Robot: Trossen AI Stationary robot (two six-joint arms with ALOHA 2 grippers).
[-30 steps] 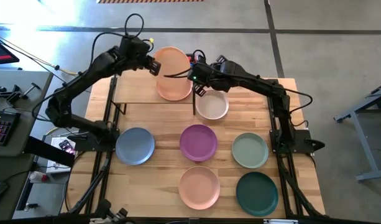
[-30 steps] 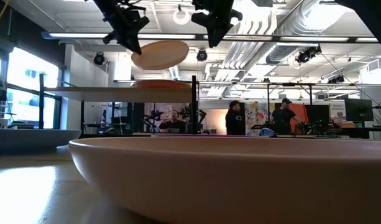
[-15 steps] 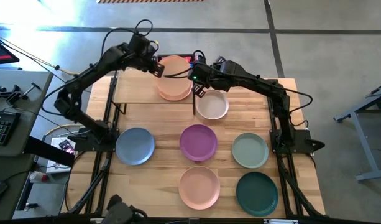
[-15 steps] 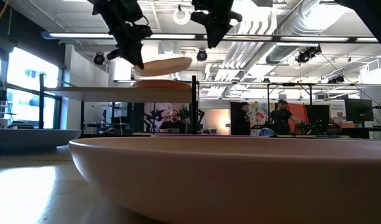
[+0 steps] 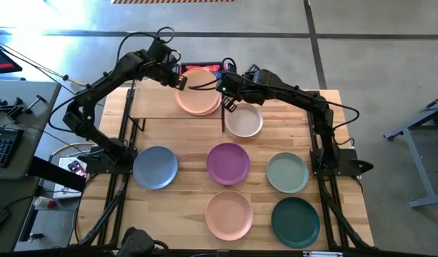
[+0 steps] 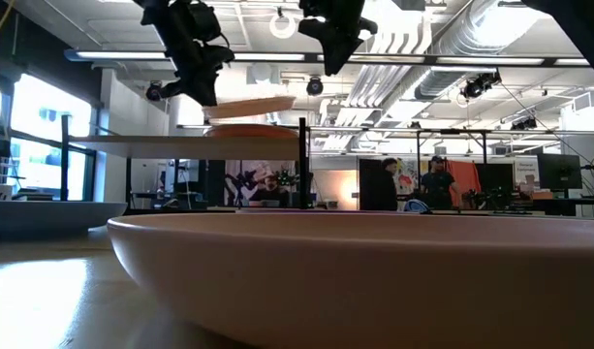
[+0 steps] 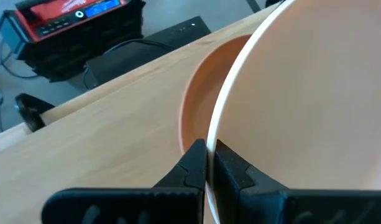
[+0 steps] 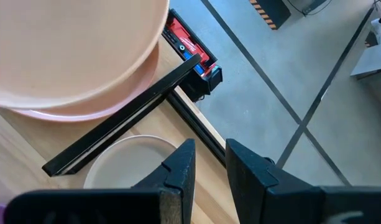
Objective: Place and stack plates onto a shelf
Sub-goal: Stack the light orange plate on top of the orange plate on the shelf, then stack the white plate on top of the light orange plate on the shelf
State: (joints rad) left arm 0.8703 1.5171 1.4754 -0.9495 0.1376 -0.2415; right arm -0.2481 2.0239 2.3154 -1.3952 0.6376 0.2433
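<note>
Over the shelf (image 5: 161, 107), the left gripper (image 5: 178, 76) has its fingers pinched tight on the rim of a pale peach plate (image 5: 198, 91), matte and shallow, hovering just above one orange-tan plate (image 7: 199, 106) lying there. The right gripper (image 5: 228, 105) hangs beside, fingers narrowly parted, empty. Six more plates lie on the desk (image 5: 183, 207): blue (image 5: 155, 167), purple (image 5: 228, 163), pink (image 5: 229, 214), cream (image 5: 245, 121), sage (image 5: 287, 172), teal (image 5: 295, 221).
</note>
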